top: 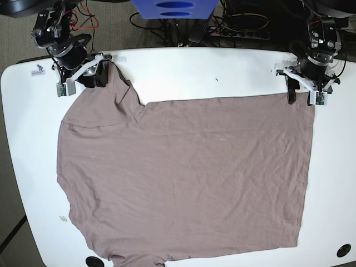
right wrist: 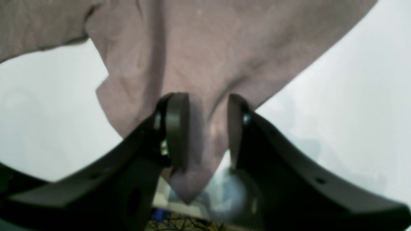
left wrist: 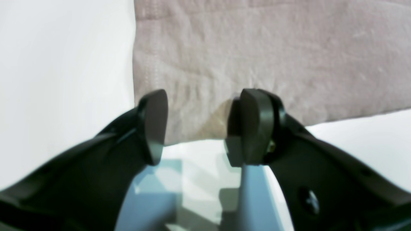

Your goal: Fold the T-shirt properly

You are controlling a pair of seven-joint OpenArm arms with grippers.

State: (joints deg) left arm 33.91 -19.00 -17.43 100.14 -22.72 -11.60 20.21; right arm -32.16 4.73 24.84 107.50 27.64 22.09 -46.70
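Looking down, we see a white table [top: 183, 69] with rounded corners, standing on a grey-brown floor [top: 14, 36], with cables [top: 245, 22] behind it. The T-shirt [top: 189, 178] lies flat over most of the table. The left gripper [left wrist: 196, 125] stands open at the shirt's far corner, with nothing between its pads. The right gripper [right wrist: 207, 128] has a point of the fabric between its pads; we cannot tell if it really clamps it. A small sticker [top: 38, 70] is on the table corner, its writing not readable.
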